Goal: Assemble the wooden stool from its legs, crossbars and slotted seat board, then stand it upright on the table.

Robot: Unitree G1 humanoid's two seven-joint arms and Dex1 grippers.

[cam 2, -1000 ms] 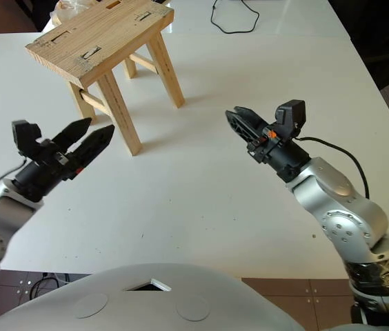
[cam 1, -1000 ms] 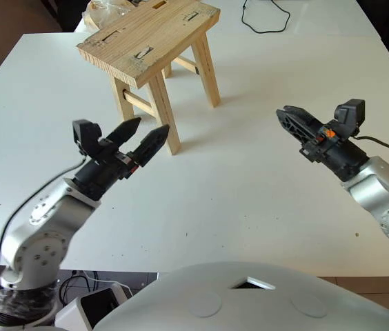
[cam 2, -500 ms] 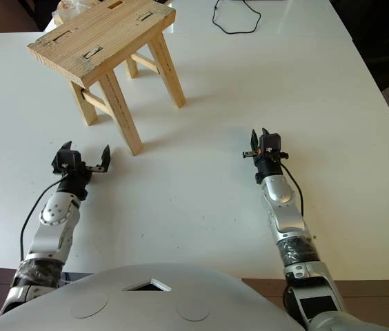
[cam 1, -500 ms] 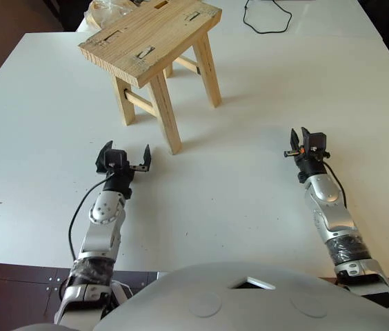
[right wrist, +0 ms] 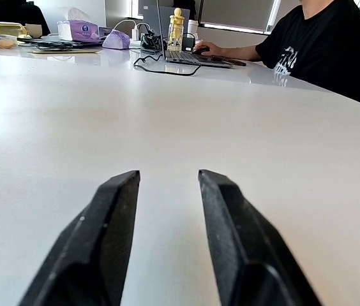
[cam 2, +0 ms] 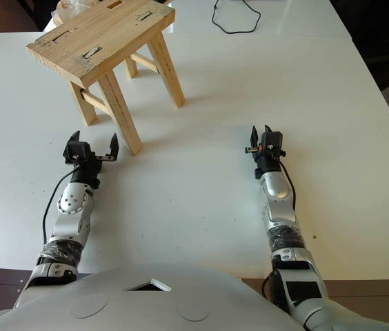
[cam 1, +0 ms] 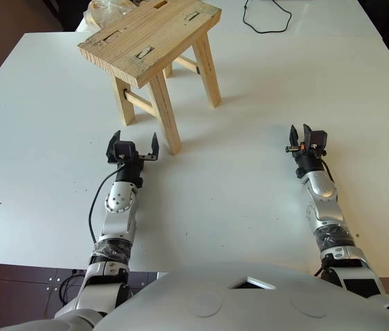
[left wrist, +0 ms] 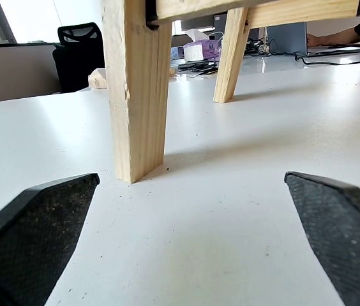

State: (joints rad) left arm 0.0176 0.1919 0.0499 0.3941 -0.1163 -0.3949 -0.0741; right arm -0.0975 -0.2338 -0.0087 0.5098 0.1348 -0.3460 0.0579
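Both arms sank to the table (cam 1: pixel 263 89): left gripper (cam 1: pixel 136 138) wide near the upright stool (cam 1: pixel 150 38), right gripper (cam 1: pixel 299 129) narrow (both empty). Assembly seems finished; just stay clear.

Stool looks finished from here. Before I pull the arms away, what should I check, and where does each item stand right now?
1. Stool standing upright on the table: ok.
2. Stool sitting level, without rocking: cannot tell.
3. Left gripper open and empty: ok.
4. Right gripper open and empty: ok.
5. Left gripper apart from the near leg: ok, though close.
6. Crossbars fully seated in the legs: cannot tell.
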